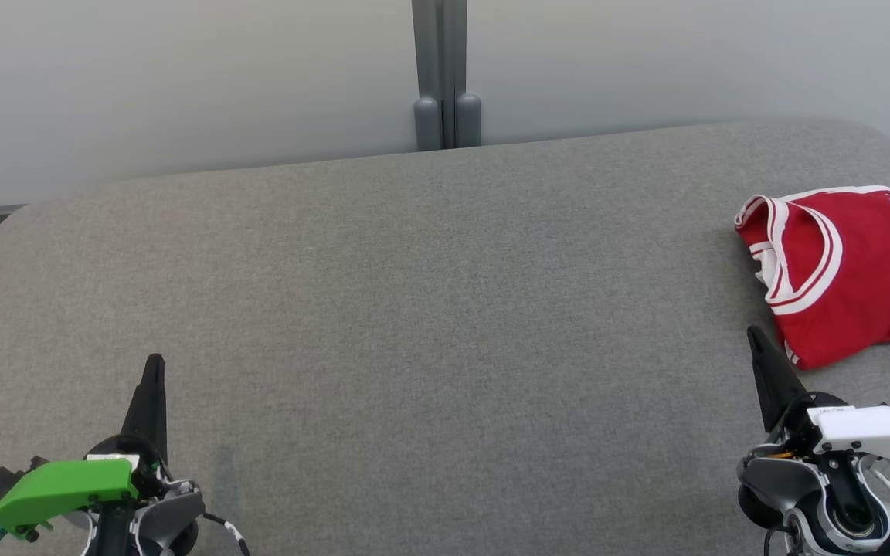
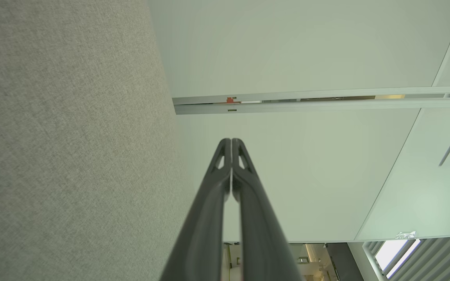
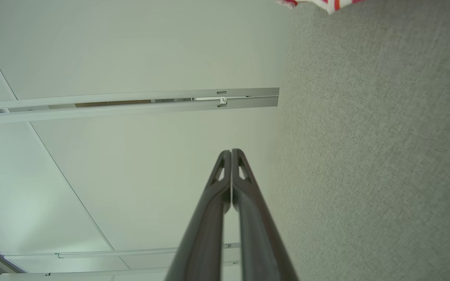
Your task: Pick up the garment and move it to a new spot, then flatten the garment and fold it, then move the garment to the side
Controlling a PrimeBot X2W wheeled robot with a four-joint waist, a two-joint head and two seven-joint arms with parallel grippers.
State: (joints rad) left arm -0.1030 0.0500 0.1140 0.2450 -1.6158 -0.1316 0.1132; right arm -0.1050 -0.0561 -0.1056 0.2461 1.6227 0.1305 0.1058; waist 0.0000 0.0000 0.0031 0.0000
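Observation:
The garment (image 1: 862, 270) is a red jersey with white trim and dark lettering, lying folded at the far right of the grey table (image 1: 429, 309), partly cut off by the view's edge. A corner of the garment (image 3: 326, 4) shows at the top of the right wrist view. My right gripper (image 1: 755, 333) is shut and empty, its tip just left of the jersey's near corner, apart from it. My left gripper (image 1: 154, 363) is shut and empty at the lower left, far from the jersey. Both pairs of fingers meet at the tips in the left wrist view (image 2: 231, 141) and right wrist view (image 3: 231, 151).
Pale wall panels (image 1: 182, 77) stand behind the table, joined by a grey post (image 1: 445, 77). The table's rounded corners lie at the far left and far right.

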